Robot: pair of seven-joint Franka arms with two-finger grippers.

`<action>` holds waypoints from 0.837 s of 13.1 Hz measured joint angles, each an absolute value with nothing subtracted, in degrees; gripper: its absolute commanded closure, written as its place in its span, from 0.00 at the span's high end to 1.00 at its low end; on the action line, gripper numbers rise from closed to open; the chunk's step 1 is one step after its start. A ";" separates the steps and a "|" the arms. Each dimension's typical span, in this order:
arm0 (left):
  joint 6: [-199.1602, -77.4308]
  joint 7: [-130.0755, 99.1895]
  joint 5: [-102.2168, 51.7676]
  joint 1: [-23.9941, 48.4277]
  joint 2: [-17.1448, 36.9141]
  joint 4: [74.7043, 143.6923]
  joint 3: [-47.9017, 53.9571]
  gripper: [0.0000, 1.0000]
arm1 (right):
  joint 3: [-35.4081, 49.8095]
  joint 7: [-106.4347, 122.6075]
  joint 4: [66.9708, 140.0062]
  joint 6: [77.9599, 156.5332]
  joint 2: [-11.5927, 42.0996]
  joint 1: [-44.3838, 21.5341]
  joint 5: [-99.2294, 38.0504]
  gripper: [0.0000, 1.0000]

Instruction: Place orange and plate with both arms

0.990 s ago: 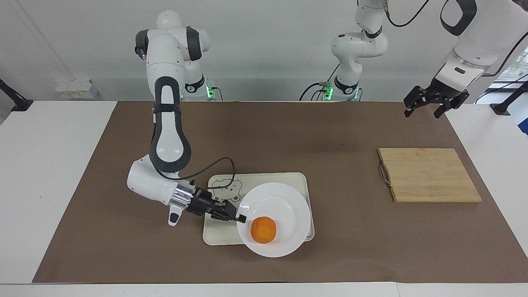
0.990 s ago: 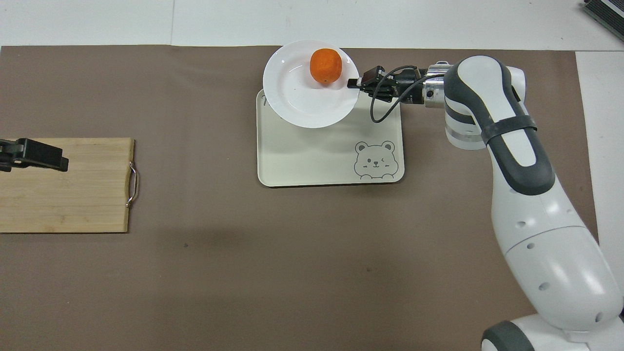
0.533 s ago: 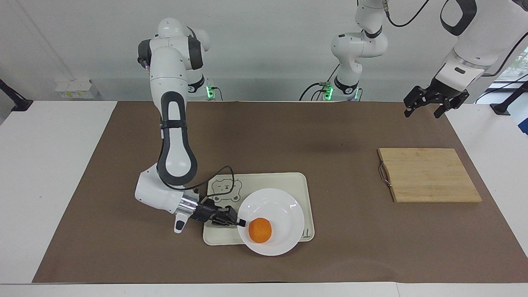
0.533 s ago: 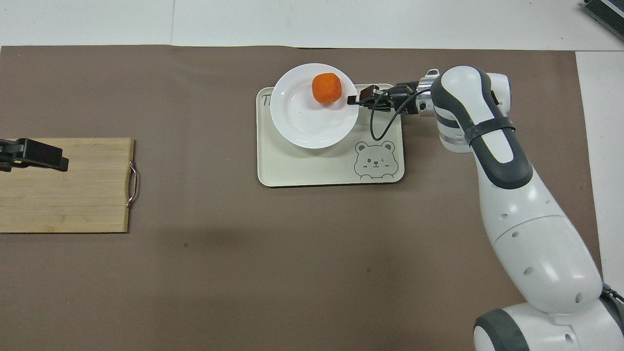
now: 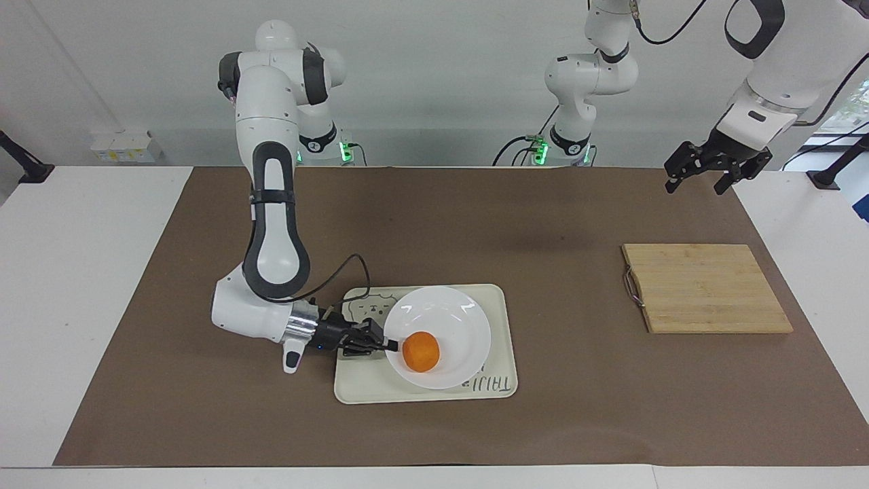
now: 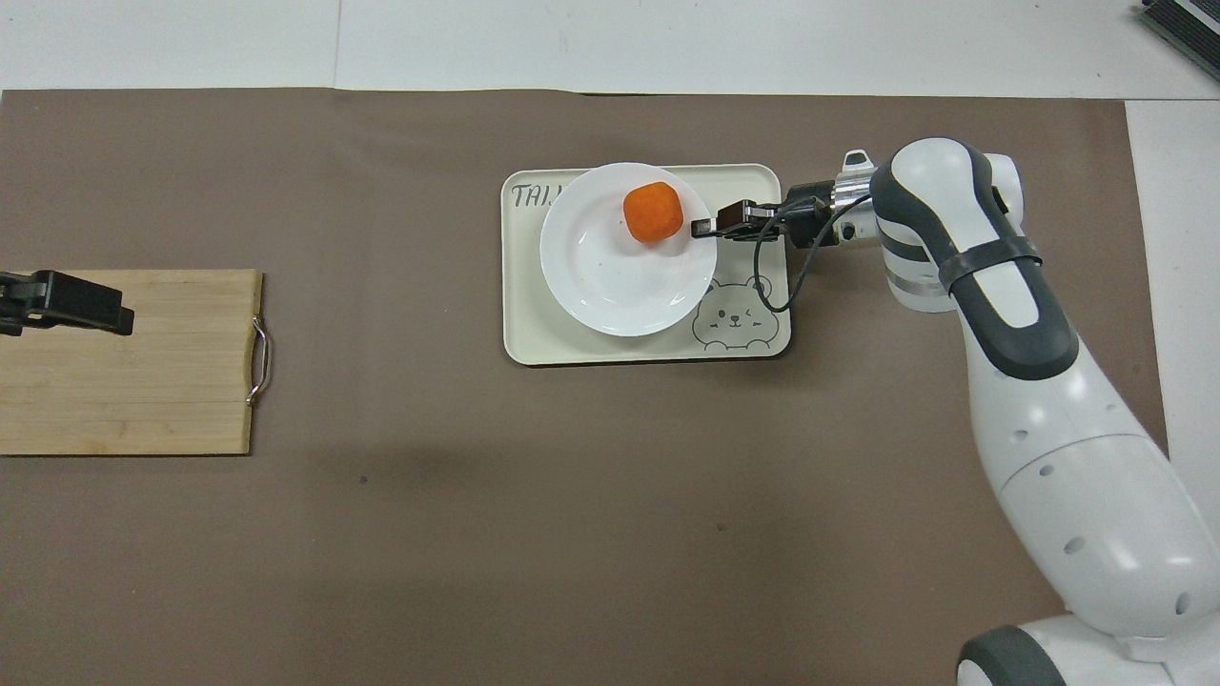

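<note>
I am holding the right gripper [image 5: 388,346] low over the tray [image 5: 495,299], its fingers [image 6: 705,227] clamped on the rim of the plate [image 5: 455,319] at the side toward the right arm's end of the surface. The right arm is reaching down and forward from its base, its wrist lying nearly level just above the brown mat [image 5: 475,217].

The plate is lying within the tray; whether it is resting on it I cannot tell. It is covering part of the bear drawing [image 6: 732,318] and part of the lettering [image 5: 490,384]. The orange [image 5: 421,351] is sitting on the plate, on the part close to the fingers and farther from the robots.

Toward the left arm's end of the surface, the cutting board [image 5: 706,288] is lying flat on the mat, well apart from the tray, its metal handle [image 5: 632,288] facing the tray.

I am keeping the left gripper [image 5: 714,170] waiting in the air over the board, its fingers apart and holding nothing.
</note>
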State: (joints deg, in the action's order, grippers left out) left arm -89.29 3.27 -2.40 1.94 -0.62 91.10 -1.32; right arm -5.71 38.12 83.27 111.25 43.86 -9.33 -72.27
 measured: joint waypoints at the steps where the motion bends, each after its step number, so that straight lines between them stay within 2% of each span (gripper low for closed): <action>1: -89.29 3.27 -2.40 1.94 -0.62 91.10 -1.32 1.00 | -5.76 39.73 85.72 111.26 42.90 -9.32 -72.27 0.00; 3: -89.29 3.26 -2.40 1.94 -0.62 91.10 -1.32 1.00 | -5.80 41.21 88.75 111.38 41.61 -9.32 -72.27 0.00; 4: -89.29 3.26 -2.40 1.94 -0.62 91.10 -1.32 1.00 | -5.82 41.24 89.37 111.48 41.24 -9.32 -72.27 0.30; 5: -89.29 3.26 -2.40 1.94 -0.62 91.10 -1.32 1.00 | -5.90 41.24 89.60 111.57 40.98 -9.32 -72.03 0.47; 6: -89.29 3.26 -2.40 1.94 -0.62 91.10 -1.32 1.00 | -6.05 41.23 89.62 111.59 40.80 -9.26 -71.52 0.94; 7: -89.29 3.26 -2.40 1.94 -0.62 91.10 -1.32 1.00 | -6.20 41.15 89.59 111.60 40.59 -9.09 -70.71 1.00; 11: -89.29 3.26 -2.40 1.94 -0.62 91.10 -1.32 1.00 | -6.44 35.58 86.84 112.80 39.32 -8.21 -62.70 1.00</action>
State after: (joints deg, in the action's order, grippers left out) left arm -89.29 3.26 -2.40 1.94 -0.62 91.10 -1.32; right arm -6.44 35.58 86.84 112.80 39.32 -8.21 -62.70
